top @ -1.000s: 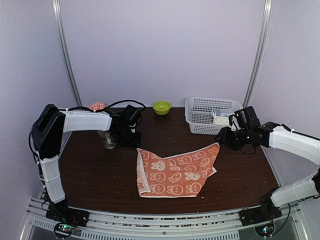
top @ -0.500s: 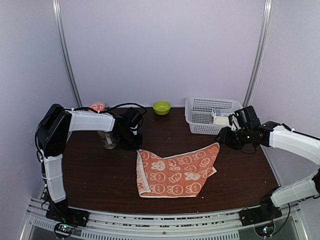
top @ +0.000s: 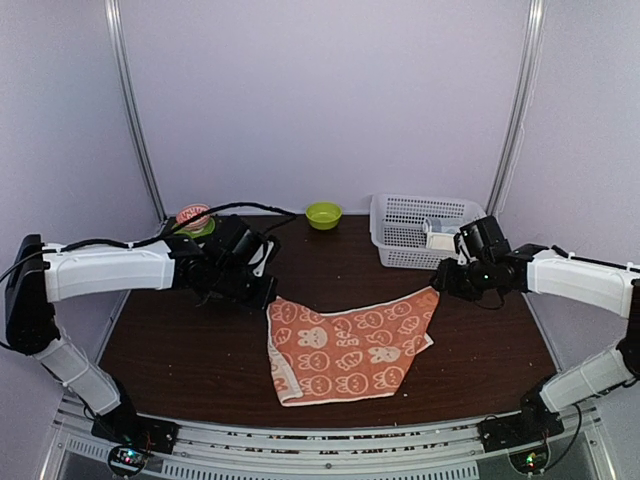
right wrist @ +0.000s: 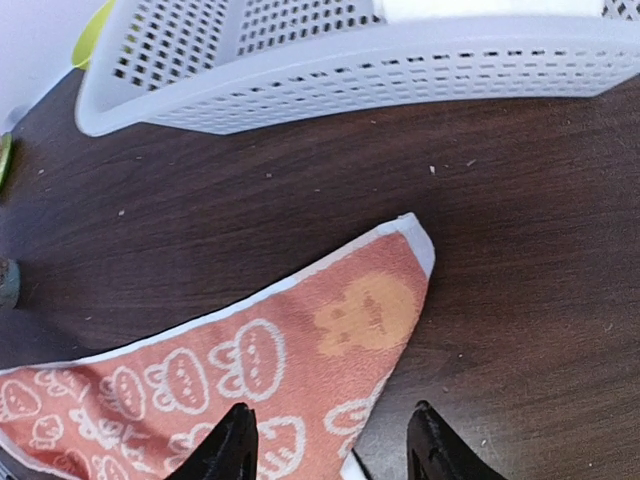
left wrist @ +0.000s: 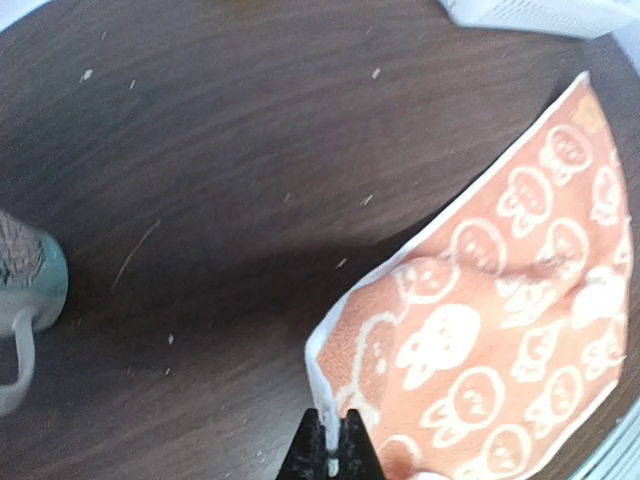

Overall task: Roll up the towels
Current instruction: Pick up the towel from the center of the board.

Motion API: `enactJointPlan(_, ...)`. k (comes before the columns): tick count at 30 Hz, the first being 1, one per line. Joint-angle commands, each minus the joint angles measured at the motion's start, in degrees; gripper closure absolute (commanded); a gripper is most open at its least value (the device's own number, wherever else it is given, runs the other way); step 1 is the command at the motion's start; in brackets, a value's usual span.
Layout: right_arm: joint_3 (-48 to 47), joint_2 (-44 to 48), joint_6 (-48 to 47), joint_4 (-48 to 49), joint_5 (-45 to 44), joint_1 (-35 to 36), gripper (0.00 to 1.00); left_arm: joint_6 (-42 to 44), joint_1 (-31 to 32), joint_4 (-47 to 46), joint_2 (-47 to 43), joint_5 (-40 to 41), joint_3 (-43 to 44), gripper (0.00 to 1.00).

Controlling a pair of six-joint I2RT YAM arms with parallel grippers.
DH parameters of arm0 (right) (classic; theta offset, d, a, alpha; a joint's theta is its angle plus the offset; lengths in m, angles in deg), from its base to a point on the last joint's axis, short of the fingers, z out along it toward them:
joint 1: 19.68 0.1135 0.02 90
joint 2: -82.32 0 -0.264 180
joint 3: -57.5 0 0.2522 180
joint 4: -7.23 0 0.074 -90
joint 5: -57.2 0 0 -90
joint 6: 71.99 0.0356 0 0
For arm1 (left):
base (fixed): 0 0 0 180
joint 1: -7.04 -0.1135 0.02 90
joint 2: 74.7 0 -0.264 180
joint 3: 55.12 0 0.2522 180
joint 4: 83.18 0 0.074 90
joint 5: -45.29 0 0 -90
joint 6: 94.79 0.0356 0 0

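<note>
The rabbit towel [top: 350, 345] lies almost flat on the dark table [top: 180, 350], with its near left edge folded over a little. The left gripper [top: 264, 294] is at the far left corner of the towel, the right gripper [top: 441, 281] at the far right corner. Behind them stand a white basket [top: 395, 252], which holds a cream towel [top: 440, 238], and a green bowl [top: 323, 214]

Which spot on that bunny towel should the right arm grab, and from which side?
Grip the rabbit towel's far right corner, coming down from above. That corner lies flat on the table, a free pointed tip clear of the basket, so one jaw would probably have to slide under its edge. The right arm's open jaws hang close by.
</note>
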Motion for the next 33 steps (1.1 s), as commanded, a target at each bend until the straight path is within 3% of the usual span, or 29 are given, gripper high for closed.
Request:
enactJointPlan(1,-1.7,-6.5,1.9,2.5,-7.2,0.1,0.5,0.5,-0.7,0.2,-0.3,3.1,-4.2,1.0)
enactJointPlan(13,-9.6,-22.3,9.3,1.6,-12.8,-2.4,0.49,2.9,-0.6,-0.1,0.5,3.4,-2.3,1.0)
enactJointPlan(30,-20.1,-32.9,12.1,-9.2,-13.4,-3.4,0.53,3.9,-0.1,-6.9,-1.1,-0.7,-6.6,1.0)
enactJointPlan(33,-20.6,-34.5,12.3,-10.3,-12.7,-3.4,0.57,4.5,-0.1,-7.4,-2.0,-0.8,-7.2,1.0)
